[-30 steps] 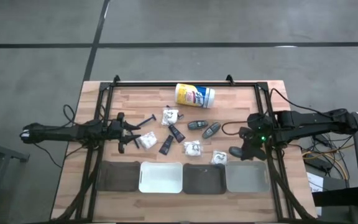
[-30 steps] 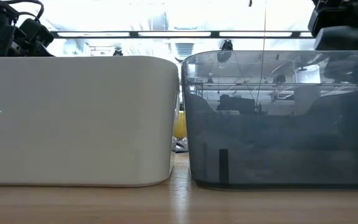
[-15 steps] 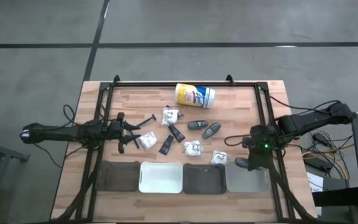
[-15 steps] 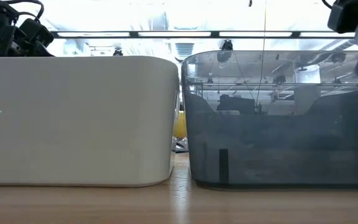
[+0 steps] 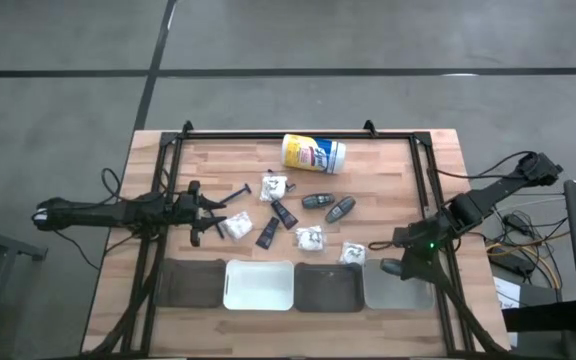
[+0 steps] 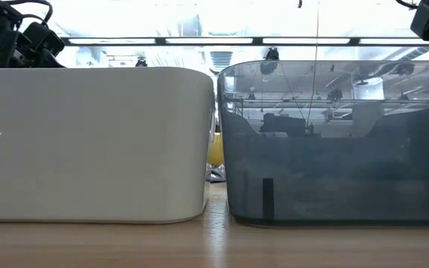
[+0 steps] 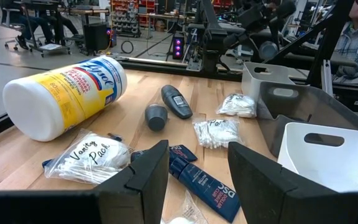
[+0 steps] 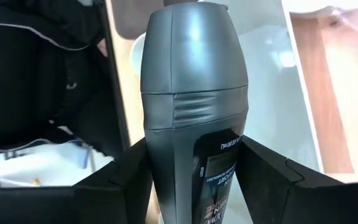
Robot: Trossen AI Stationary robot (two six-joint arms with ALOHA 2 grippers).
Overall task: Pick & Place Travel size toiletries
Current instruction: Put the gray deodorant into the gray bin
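Note:
The toiletries lie mid-table in the high view: white packets (image 5: 310, 238), (image 5: 273, 187), two dark grey pods (image 5: 317, 200), (image 5: 340, 209), black tubes (image 5: 284, 213) and a thin razor (image 5: 238, 192). My right gripper (image 5: 390, 267) is over the light grey bin (image 5: 403, 290) at the near right, shut on another dark grey pod (image 8: 194, 81). My left gripper (image 5: 196, 215) waits open at the table's left; its wrist view shows a packet (image 7: 89, 155), a tube (image 7: 201, 180) and pods (image 7: 178, 101) ahead of it. My right gripper pinches the pod between its two fingers at its labelled lower body (image 8: 210, 155). The pod lies along the fingers, and its rounded cap end (image 8: 194, 50) sticks out past the fingertips. The fingers point down from above, and the pod is lifted clear over the bin.
A yellow-and-white canister (image 5: 314, 153) lies on its side near the far edge. Four bins line the near edge: dark (image 5: 190, 283), white (image 5: 259, 285), dark (image 5: 330, 285), light grey. In the low view the white bin (image 6: 95, 141) and a dark bin (image 6: 341, 141) block the table behind.
My right gripper has carried the pod toward the table's near edge, from beside the packets at the right to above the light grey bin. The right arm's elbow has swung out past the table's right edge. The left arm has kept still.

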